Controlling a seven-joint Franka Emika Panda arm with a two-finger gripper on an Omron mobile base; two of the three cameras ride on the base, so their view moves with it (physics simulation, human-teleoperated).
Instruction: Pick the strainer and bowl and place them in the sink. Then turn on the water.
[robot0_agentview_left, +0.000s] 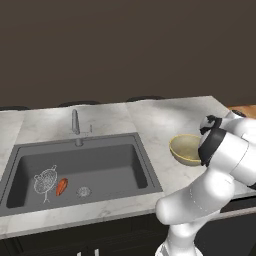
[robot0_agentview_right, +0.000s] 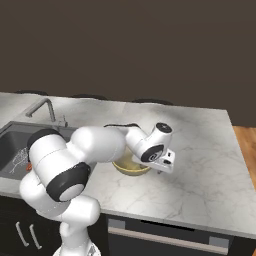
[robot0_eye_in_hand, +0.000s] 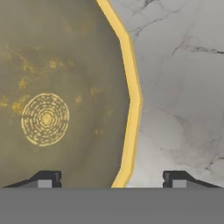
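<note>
Strainer (robot0_agentview_left: 45, 181) lies in the sink (robot0_agentview_left: 125, 170), left of the drain. End effector (robot0_eye_in_hand: 111, 178) hovers over the bowl (robot0_agentview_left: 186, 149) on the counter (robot0_agentview_left: 150, 117), jaws wide and straddling its right rim for a rim grasp.

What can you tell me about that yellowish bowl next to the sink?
The bowl is round and shallow, with a pale yellow rim and a darker olive, speckled inside marked by a ring pattern at its centre. It looks like glazed ceramic. It sits upright on the white marble counter, to the right of the sink. The claw hangs just over it, one fingertip inside the rim and the other outside, jaws spread and not gripping it.
</note>
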